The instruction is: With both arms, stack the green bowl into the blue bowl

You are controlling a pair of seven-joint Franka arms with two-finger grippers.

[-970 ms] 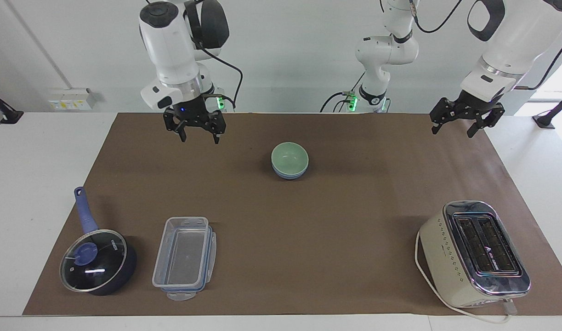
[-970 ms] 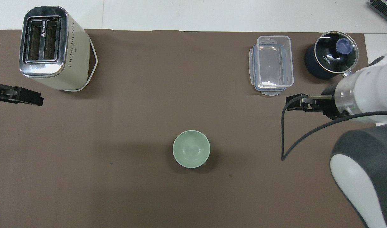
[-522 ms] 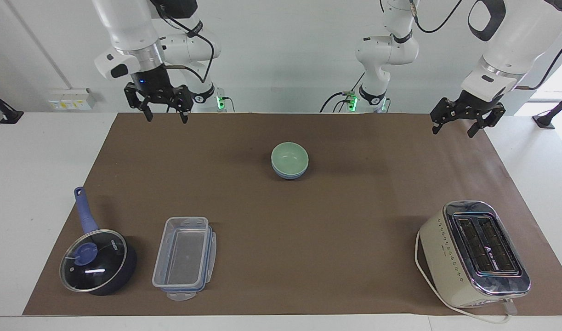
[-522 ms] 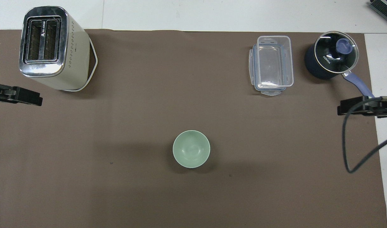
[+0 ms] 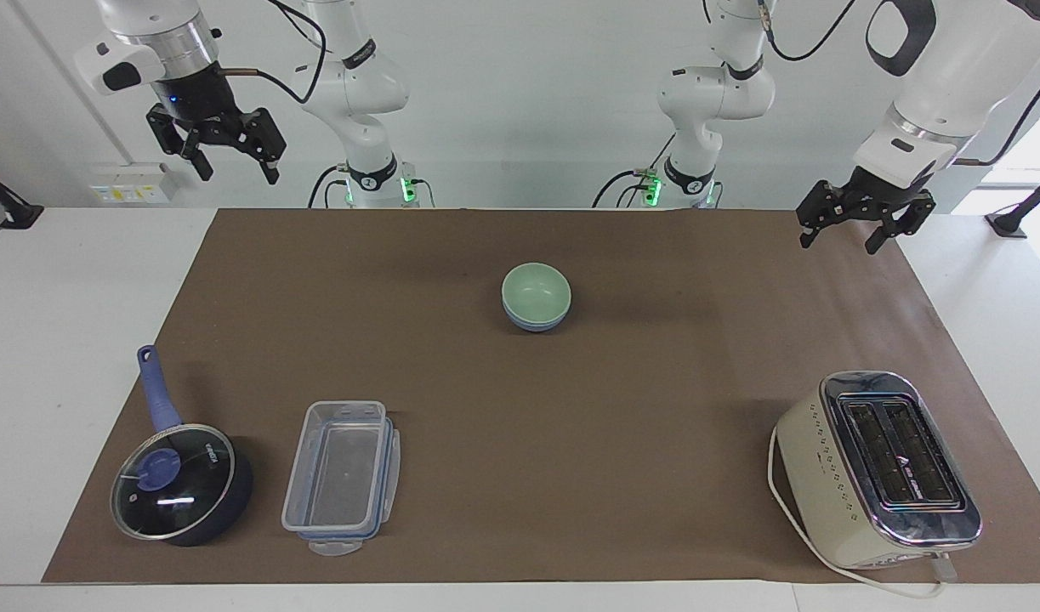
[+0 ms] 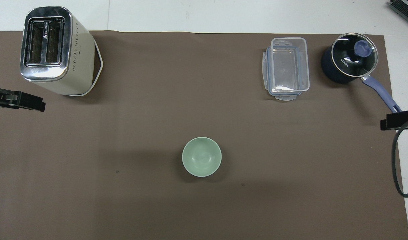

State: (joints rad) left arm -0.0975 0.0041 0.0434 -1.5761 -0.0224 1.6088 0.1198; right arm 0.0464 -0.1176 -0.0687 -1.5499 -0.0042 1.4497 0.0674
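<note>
- The green bowl (image 5: 536, 293) is small, round, pale mint and matte, and it sits nested inside the blue bowl (image 5: 537, 323).
- Only a thin periwinkle band of the blue bowl shows under the green rim in the facing view; from overhead the green bowl (image 6: 201, 156) hides it entirely.
- The stack rests on the brown mat (image 5: 571, 408) covering the counter (image 5: 77, 289), midway between the 2 arms' ends and nearer to the robots than the other items.
- The right tool (image 5: 232, 166) hangs high over the counter's edge at the right arm's end, fingers spread apart, holding nothing.
- The left tool (image 5: 839, 238) hovers above the mat's corner at the left arm's end, fingers likewise apart and empty.
- Farther from the robots stand a lidded saucepan (image 5: 182, 483), a clear plastic container (image 5: 341, 476) and a cream toaster (image 5: 877, 467).
</note>
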